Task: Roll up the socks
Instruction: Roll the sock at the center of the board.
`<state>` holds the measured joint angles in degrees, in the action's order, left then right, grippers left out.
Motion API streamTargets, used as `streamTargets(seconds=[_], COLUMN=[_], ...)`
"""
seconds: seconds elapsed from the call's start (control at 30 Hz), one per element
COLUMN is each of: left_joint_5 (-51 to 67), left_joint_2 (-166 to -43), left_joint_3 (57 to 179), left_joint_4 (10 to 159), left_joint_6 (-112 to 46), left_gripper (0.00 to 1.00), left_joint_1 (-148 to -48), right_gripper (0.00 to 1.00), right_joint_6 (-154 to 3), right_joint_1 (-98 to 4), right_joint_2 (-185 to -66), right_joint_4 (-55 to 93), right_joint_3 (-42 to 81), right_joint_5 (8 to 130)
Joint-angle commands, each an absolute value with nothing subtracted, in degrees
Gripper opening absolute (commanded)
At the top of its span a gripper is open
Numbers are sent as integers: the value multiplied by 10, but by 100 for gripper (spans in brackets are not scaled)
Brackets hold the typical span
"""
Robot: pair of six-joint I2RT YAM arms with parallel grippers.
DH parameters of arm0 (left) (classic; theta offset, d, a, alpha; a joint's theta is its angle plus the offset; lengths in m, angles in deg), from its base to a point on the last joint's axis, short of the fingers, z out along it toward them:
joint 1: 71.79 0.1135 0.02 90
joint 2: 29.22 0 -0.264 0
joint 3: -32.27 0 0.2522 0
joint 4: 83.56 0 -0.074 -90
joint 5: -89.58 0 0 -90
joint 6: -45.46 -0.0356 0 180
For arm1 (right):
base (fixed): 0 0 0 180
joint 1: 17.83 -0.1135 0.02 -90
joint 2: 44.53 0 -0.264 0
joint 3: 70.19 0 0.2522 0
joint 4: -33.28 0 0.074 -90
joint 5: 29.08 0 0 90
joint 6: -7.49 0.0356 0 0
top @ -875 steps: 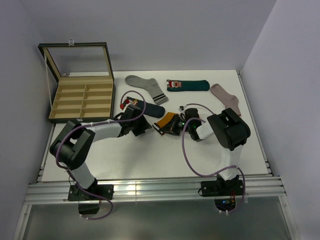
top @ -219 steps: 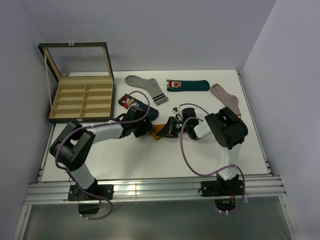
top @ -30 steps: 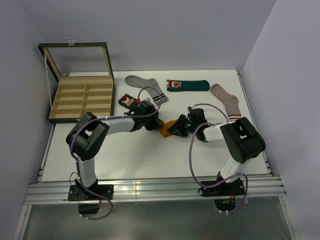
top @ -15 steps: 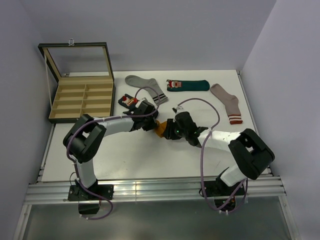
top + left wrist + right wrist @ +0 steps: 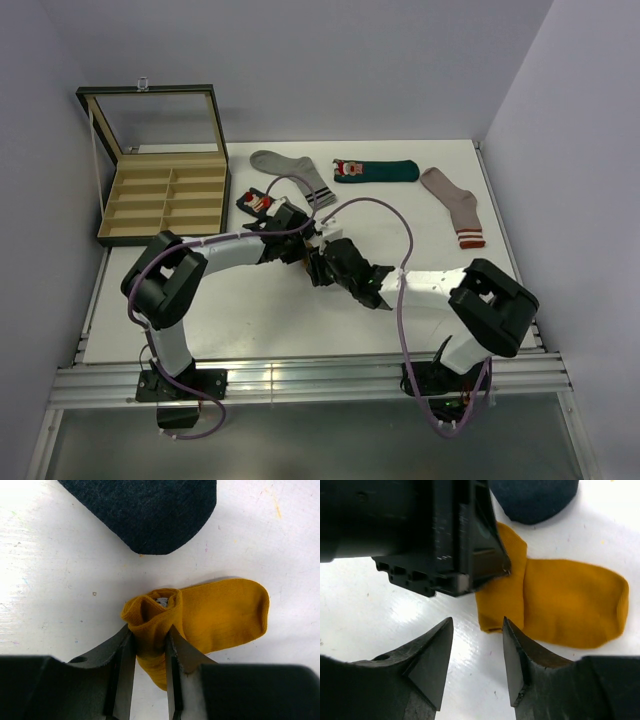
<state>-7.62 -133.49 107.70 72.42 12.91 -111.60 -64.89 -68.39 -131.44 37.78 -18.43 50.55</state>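
Note:
The mustard-orange sock (image 5: 220, 612) lies on the white table, one end rolled up. My left gripper (image 5: 149, 629) is shut on that rolled end. My right gripper (image 5: 477, 622) is open and empty, its jaws just short of the roll's lower end (image 5: 500, 605), right under the left gripper's body (image 5: 435, 530). In the top view both grippers (image 5: 302, 250) (image 5: 322, 262) meet mid-table and hide the sock. The navy sock (image 5: 258, 203) lies just behind them, its toe in the left wrist view (image 5: 150, 510). The dark teal sock (image 5: 375, 171) lies at the back.
A grey striped sock (image 5: 295, 172) lies at the back, left of the teal one. A pinkish sock (image 5: 455, 205) lies at the right. An open wooden compartment box (image 5: 165, 190) stands at the back left.
My right gripper has turned, risen a little and opened, close against the left gripper. The left gripper has stayed on the rolled end.

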Motion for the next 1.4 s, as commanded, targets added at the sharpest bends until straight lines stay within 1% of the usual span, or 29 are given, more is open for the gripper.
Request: streamTargets(seconds=[0.0,0.23,0.5,0.57,0.6,0.63,0.67,0.7,0.73,0.77,0.8,0.83,0.9,0.93,1.0,1.03,1.1,1.13,1.23,1.27,1.37], left_joint_5=[-102,-89,-76,-75,-75,-75,-75,-69,-67,-66,-62,-58,-54,-54,-58,-61,-64,-66,-74,-75,-64], left_joint_2=[-1336,-1339,-1346,-1346,-1348,-1348,-1347,-1345,-1343,-1341,-1338,-1331,-1321,-1309,-1297,-1285,-1272,-1259,-1233,-1226,-1204], left_joint_3=[1063,1069,1089,1092,1096,1097,1098,1098,1098,1096,1093,1091,1089,1087,1085,1084,1077,1074,1051,1044,1003], left_joint_4=[640,640,626,621,619,619,619,621,623,630,633,637,649,654,662,666,674,683,708,718,764], left_joint_6=[96,95,96,102,103,106,107,113,116,119,122,128,134,139,145,150,156,162,175,177,175], left_gripper=[10,10,11,11,12,14,16,23,26,29,32,38,44,53,65,74,79,82,84,84,84], left_joint_1=[-1114,-1114,-1114,-1113,-1113,-1113,-1111,-1108,-1106,-1102,-1099,-1097,-1090,-1089,-1085,-1085,-1083,-1082,-1080,-1080,-1080], right_gripper=[52,52,47,42,35,32,21,15,10,3,0,0,0,0,0,0,0,0,0,0,0], right_joint_6=[-691,-709,-680,-671,-663,-663,-659,-657,-655,-650,-646,-641,-627,-622,-605,-598,-573,-555,-526,-504,-448], right_joint_1=[-702,-718,-725,-725,-725,-725,-725,-723,-722,-721,-716,-711,-689,-679,-659,-636,-611,-587,-554,-533,-488], right_joint_2=[-1336,-1406,-1459,-1466,-1468,-1469,-1471,-1475,-1475,-1475,-1473,-1471,-1460,-1456,-1445,-1441,-1435,-1436,-1450,-1456,-1482], right_joint_4=[430,435,377,345,340,338,330,324,316,314,313,311,312,312,316,324,337,351,374,394,454], right_joint_3=[-156,-137,-127,-119,-117,-117,-115,-112,-110,-109,-110,-111,-116,-119,-128,-132,-147,-151,-163,-170,-189], right_joint_5=[452,415,382,381,385,386,389,393,398,408,430,448,483,522,565,606,665,718,792,835,903])
